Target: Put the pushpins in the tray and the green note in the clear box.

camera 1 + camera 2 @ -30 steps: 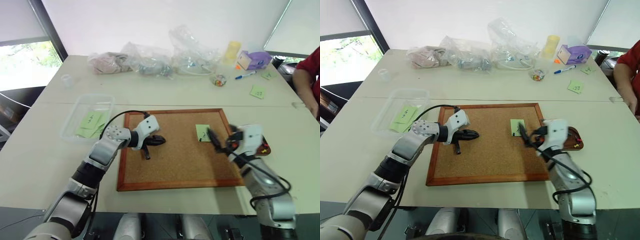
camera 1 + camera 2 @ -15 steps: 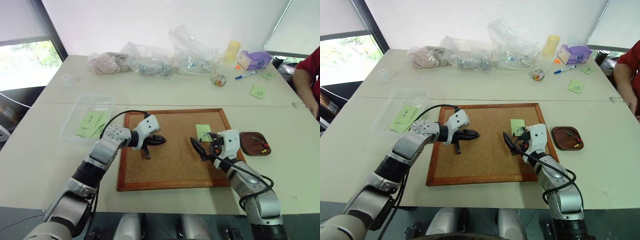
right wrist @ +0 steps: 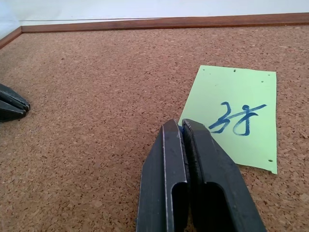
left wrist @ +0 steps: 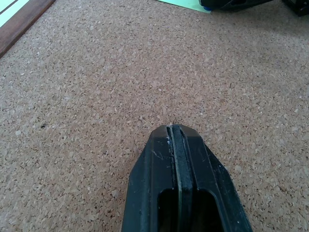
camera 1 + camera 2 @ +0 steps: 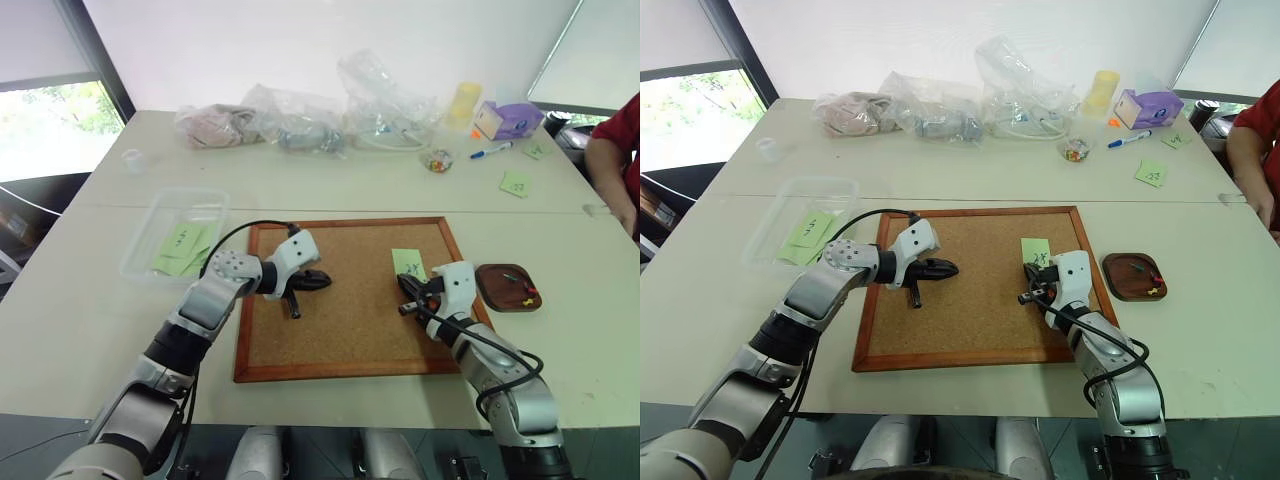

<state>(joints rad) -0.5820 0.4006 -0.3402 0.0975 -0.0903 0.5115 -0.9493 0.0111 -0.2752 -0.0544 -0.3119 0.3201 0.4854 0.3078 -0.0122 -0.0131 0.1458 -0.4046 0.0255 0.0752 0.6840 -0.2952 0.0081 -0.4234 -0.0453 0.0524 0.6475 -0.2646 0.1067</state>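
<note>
**Right pincer closed at the corner of the green note**

On the cork board (image 5: 345, 295), the right pincer (image 3: 183, 128) has its fingers pressed together at the near corner of the green note (image 3: 236, 116); a sliver of blue shows between the tips, too small to name. The note lies flat on the board's right part. The left pincer (image 4: 173, 129) is also closed, empty, its tip low over bare cork toward the board's left side. The tray (image 5: 510, 287) sits on the tabletop (image 5: 80, 320) just right of the board, with a few pushpins (image 5: 524, 291) in it. The clear box (image 5: 175, 235) stands left of the board, holding green notes.
</note>
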